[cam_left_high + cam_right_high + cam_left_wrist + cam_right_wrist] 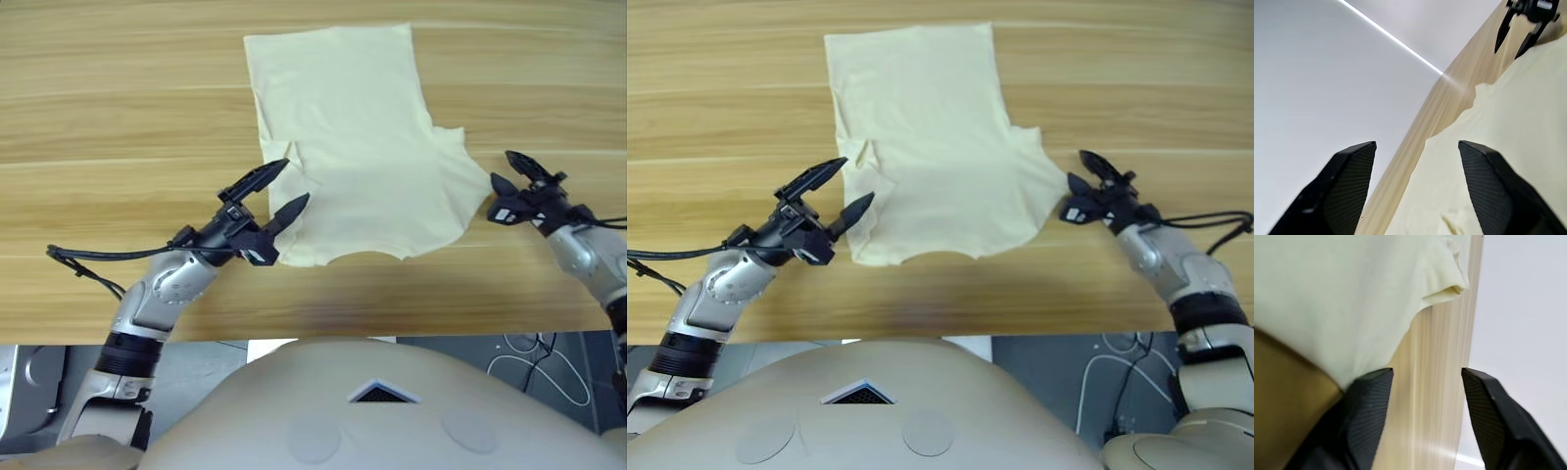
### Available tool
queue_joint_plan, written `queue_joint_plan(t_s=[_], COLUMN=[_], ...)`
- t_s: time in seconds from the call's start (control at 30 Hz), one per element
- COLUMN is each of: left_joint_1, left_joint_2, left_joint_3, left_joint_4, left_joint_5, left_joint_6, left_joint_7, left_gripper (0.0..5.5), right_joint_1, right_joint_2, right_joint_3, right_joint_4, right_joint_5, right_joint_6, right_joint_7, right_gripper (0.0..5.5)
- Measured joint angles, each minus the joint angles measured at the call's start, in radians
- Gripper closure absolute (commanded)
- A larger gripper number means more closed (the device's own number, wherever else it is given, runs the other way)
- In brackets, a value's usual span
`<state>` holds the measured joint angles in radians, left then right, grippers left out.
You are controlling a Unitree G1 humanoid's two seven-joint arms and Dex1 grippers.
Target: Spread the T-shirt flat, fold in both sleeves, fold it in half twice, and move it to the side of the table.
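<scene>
Both empty and about half open, left end effector (296,180) and right end effector (502,165) flank the pale yellow cotton T-shirt (353,137); the right should pinch the outstretched sleeve (465,171) at its hem.

From the head, our two eye views look forward and down on the table (118,98), sharing the T-shirt (362,147) toward 12 o'clock and both arms. Our left wrist view sits close behind its jaws, facing 3 o'clock across the cloth, with the right gripper (1509,50) far off. Our right wrist view, equally close, faces 11 o'clock toward the table's far edge.
</scene>
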<state>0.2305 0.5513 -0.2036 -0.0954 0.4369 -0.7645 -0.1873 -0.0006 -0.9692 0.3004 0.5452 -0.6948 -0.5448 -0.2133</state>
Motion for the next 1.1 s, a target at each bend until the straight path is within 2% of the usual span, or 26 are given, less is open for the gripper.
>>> queue_joint_plan(t_s=[0.17,0.4,0.53,0.6,0.7,0.77,0.93,1.1], left_joint_1=[-0.007,-0.015,-0.015,-0.023,-0.028,-0.044,-0.052,-0.035], left_joint_2=[-0.002,-0.002,0.003,0.013,0.027,0.026,0.025,0.023], left_joint_3=[0.014,0.015,0.017,0.023,0.035,0.033,0.026,0.023], left_joint_4=[0.007,0.012,0.011,0.010,0.012,0.021,0.025,0.024], left_joint_5=[0.000,0.000,0.000,-0.001,-0.005,-0.005,-0.007,-0.006], left_joint_6=[-0.001,-0.014,-0.012,-0.008,0.002,0.000,-0.014,-0.014], left_joint_7=[0.001,0.000,-0.007,-0.020,-0.022,-0.022,-0.021,-0.020], left_gripper=[2.34,2.34,2.34,2.34,2.34,2.34,2.34,2.34], right_joint_1=[0.029,0.096,0.297,0.418,0.553,0.554,0.414,0.300], right_joint_2=[-0.007,0.003,-0.126,-0.183,-0.196,-0.180,-0.091,-0.028], right_joint_3=[-0.145,-0.192,-0.209,-0.276,-0.362,-0.359,-0.273,-0.229], right_joint_4=[-0.124,-0.207,-0.267,-0.310,-0.387,-0.426,-0.446,-0.384], right_joint_5=[0.101,0.159,0.170,0.181,0.201,0.202,0.155,0.080], right_joint_6=[0.014,0.009,0.019,0.043,0.075,0.082,0.078,0.080], right_joint_7=[0.000,0.112,0.309,0.346,0.367,0.382,0.386,0.334], right_gripper=[2.57,2.57,2.57,2.57,2.57,2.57,2.57,2.57])
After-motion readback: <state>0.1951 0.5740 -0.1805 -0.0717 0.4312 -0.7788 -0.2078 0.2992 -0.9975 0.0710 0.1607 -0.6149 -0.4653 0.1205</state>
